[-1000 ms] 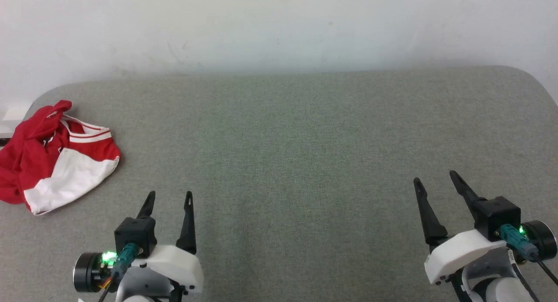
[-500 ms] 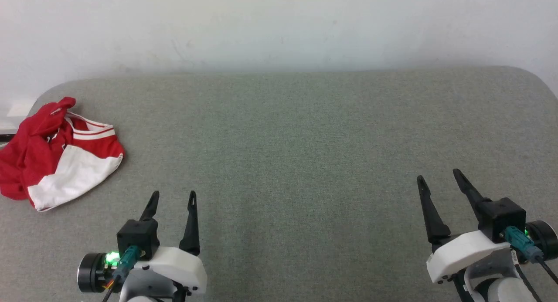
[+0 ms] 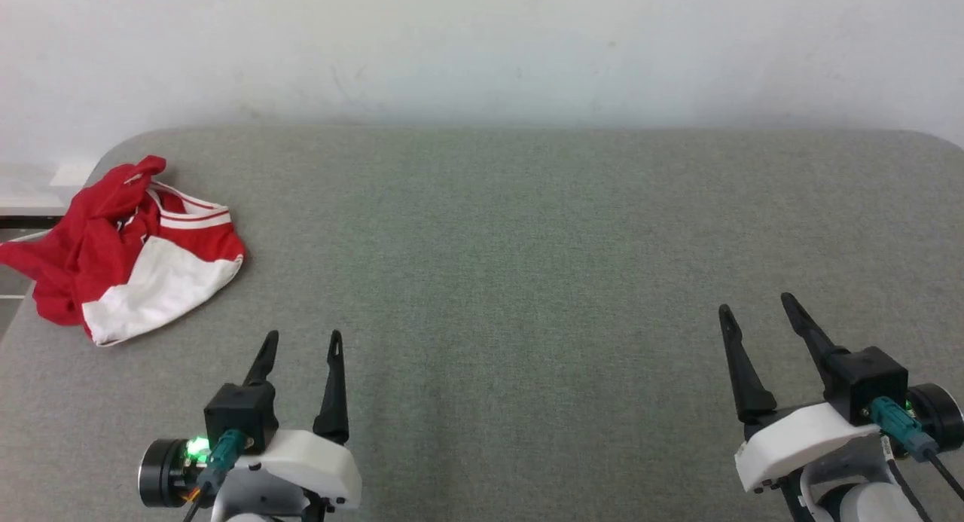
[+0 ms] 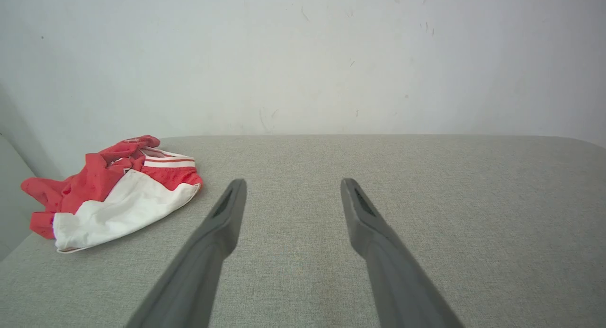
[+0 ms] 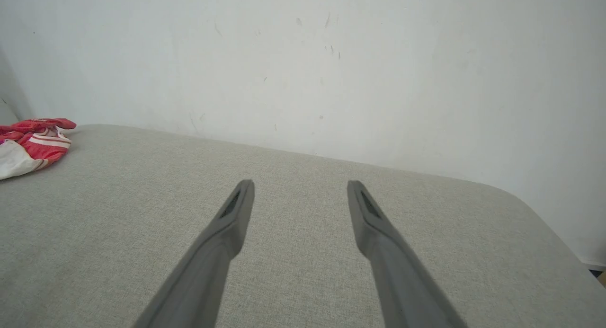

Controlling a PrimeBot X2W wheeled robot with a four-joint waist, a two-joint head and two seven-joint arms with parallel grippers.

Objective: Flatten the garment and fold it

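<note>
I see the garment crumpled in a heap at the far left of the grey counter, some red cloth spilling over the left edge, white panel and stripe trim facing up. My left pincer is at near left, released, fingers spread, nothing in it, near the garment but apart from it. My right pincer is at near right, also released and empty, well apart from the garment. Pale scuffed wall stands behind the counter's far edge
</note>
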